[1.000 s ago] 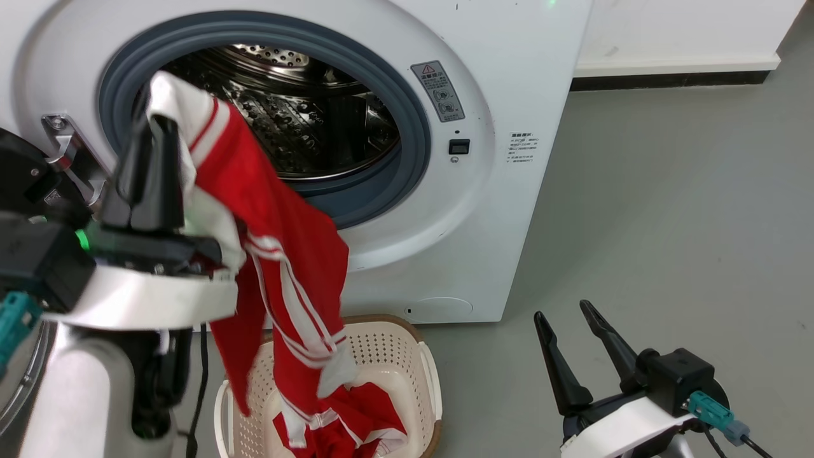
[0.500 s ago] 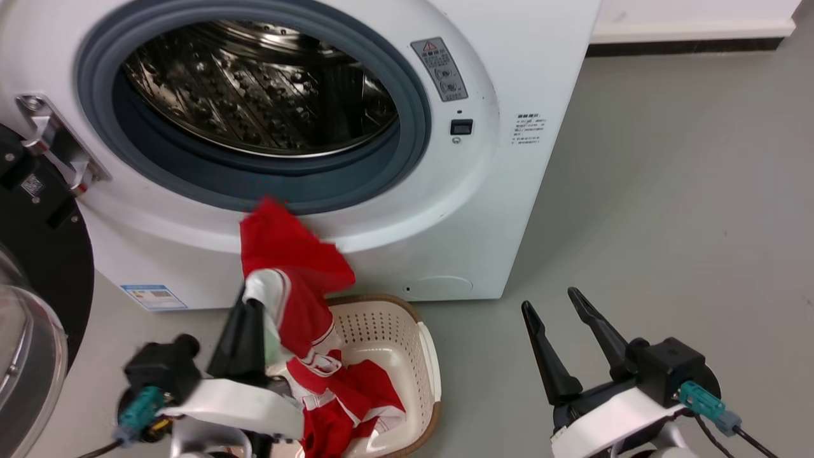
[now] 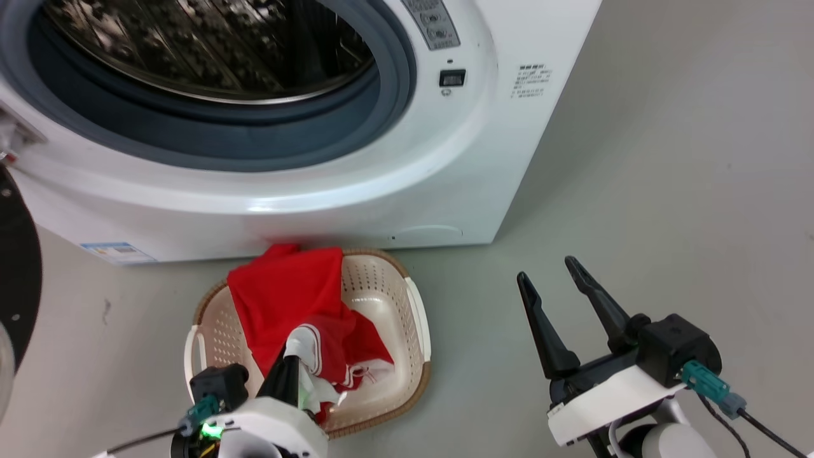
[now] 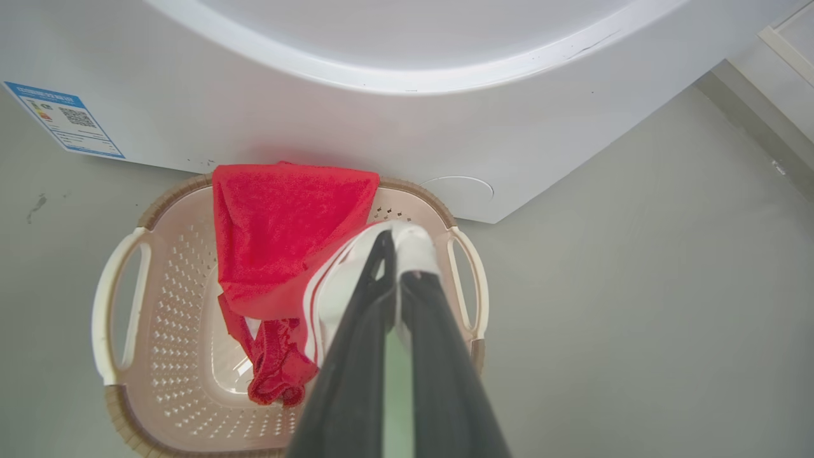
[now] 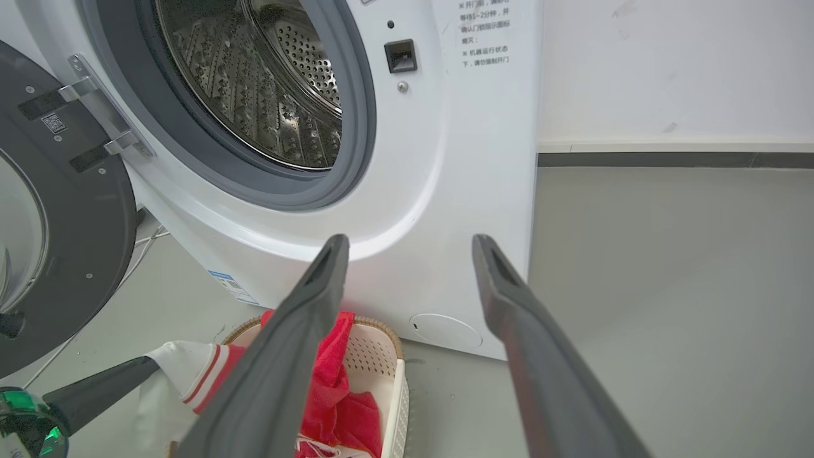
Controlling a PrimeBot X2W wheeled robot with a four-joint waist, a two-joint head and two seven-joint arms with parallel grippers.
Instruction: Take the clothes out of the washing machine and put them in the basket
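Head view: left claw (image 3: 291, 361) pinches clothes (image 3: 286, 299) draped into the basket (image 3: 418, 318) before the washer (image 3: 381, 210); right claw (image 3: 545, 268) gapes empty, well apart.

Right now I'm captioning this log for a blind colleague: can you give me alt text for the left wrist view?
The left gripper, jaws shut on white trim of the red clothes, hangs over the cream basket; the fabric drapes over the basket's far rim and down inside. The basket stands on grey floor right in front of the white washing machine.
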